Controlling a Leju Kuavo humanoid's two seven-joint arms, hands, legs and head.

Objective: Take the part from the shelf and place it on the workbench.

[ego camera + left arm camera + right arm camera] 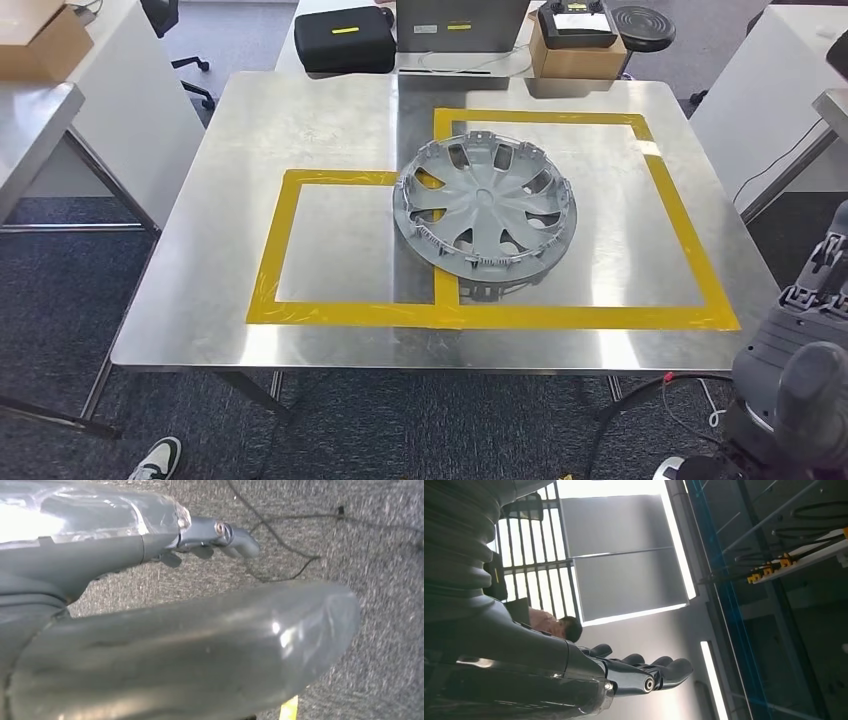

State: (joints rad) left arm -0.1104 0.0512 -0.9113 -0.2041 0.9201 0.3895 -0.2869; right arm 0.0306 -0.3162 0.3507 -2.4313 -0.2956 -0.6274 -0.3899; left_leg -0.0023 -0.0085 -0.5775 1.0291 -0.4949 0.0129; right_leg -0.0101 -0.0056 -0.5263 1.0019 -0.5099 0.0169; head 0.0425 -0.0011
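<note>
Resting mid-frame on my desk, the part overlaps yellow tape; my right hand and left hand are spread, empty.

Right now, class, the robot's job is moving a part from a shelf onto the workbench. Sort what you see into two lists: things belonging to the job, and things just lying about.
Belongs to the job:
- grey wheel cover, lying across the yellow tape squares
- steel workbench
- right hand, holding nothing

Just lying about:
- black case
- cardboard box
- black stool
</note>
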